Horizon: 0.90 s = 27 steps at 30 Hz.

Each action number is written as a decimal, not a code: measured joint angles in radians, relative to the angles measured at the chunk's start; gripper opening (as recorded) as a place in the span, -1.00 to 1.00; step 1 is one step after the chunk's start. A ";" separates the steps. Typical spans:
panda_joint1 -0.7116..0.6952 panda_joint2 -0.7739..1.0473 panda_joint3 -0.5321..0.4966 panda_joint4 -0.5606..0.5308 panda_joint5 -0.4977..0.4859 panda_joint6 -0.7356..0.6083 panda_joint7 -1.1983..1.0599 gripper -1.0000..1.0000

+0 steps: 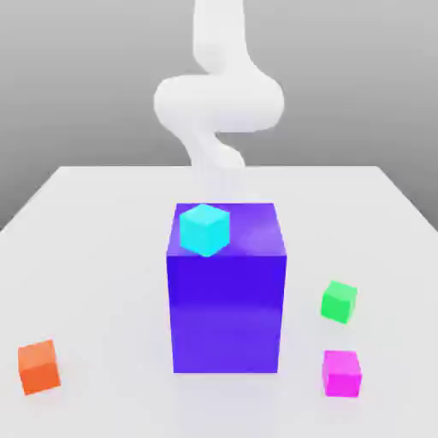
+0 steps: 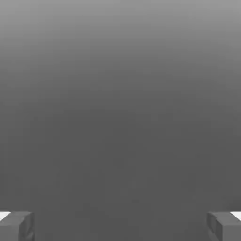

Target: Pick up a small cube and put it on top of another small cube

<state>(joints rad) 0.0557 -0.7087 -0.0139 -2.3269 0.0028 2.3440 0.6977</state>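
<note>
A white table carries a tall blue-purple block at its middle. A small cyan cube sits on the block's top face, toward the exterior view's left. The small magenta-pink cube rests on the table at the exterior view's right, near the block's base, with a small green cube just behind it. A small orange cube lies well apart at the exterior view's left. The white robot arm rises behind the block. The end effector is spread wide, its fingers holding nothing.
</note>
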 joint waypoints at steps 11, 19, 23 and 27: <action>0.218 0.405 -0.038 -0.119 0.035 0.194 -0.471 0.00; 0.328 0.695 -0.003 -0.204 0.049 0.334 -0.800 0.00; 0.353 0.839 0.020 -0.247 0.013 0.404 -0.934 0.00; 0.360 0.983 0.026 -0.244 -0.017 0.504 -0.970 0.00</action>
<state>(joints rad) 0.4153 0.2748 0.0121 -2.5706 -0.0142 2.8481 -0.2722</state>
